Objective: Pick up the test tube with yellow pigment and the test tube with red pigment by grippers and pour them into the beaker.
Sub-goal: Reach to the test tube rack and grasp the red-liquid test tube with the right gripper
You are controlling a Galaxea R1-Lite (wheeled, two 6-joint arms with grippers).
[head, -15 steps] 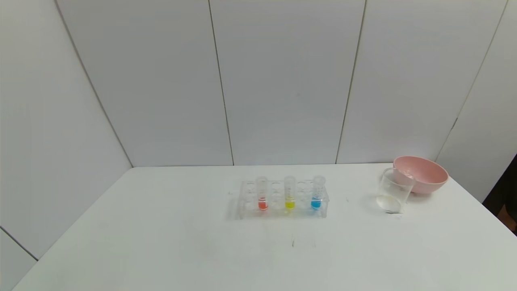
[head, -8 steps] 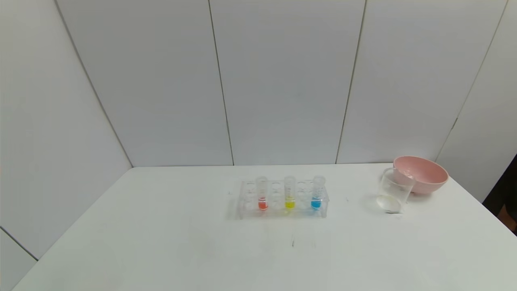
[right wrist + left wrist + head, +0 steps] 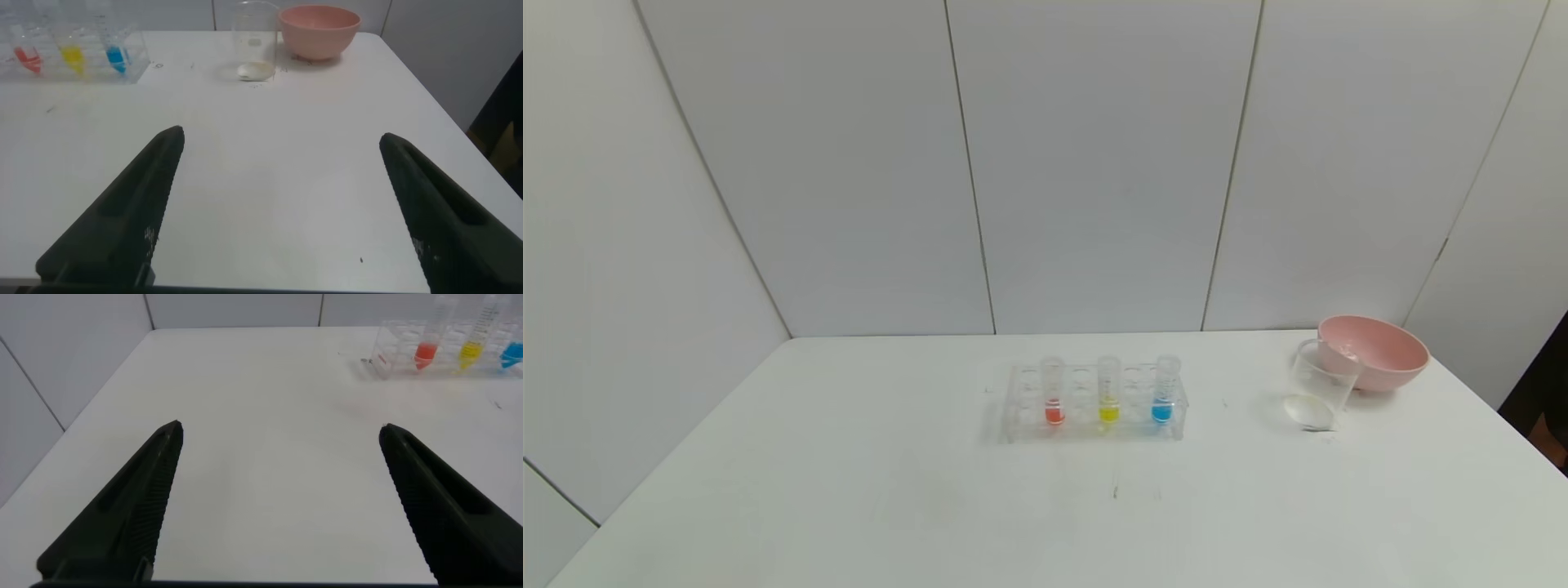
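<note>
A clear rack (image 3: 1014,406) stands mid-table with three upright tubes: the test tube with red pigment (image 3: 1054,392) on its left, the test tube with yellow pigment (image 3: 1107,390) in the middle, a blue one (image 3: 1164,389) on the right. The beaker (image 3: 1319,384) stands to the right of the rack, touching the pink bowl. Neither arm shows in the head view. My left gripper (image 3: 279,429) is open over bare table, well short of the rack (image 3: 384,355). My right gripper (image 3: 280,135) is open too, nothing between its fingers, with the beaker (image 3: 255,49) ahead of it.
A pink bowl (image 3: 1376,351) sits at the back right, close to the table's right edge. The white table (image 3: 849,490) meets grey wall panels behind. In the right wrist view the bowl (image 3: 320,28) stands just beyond the beaker.
</note>
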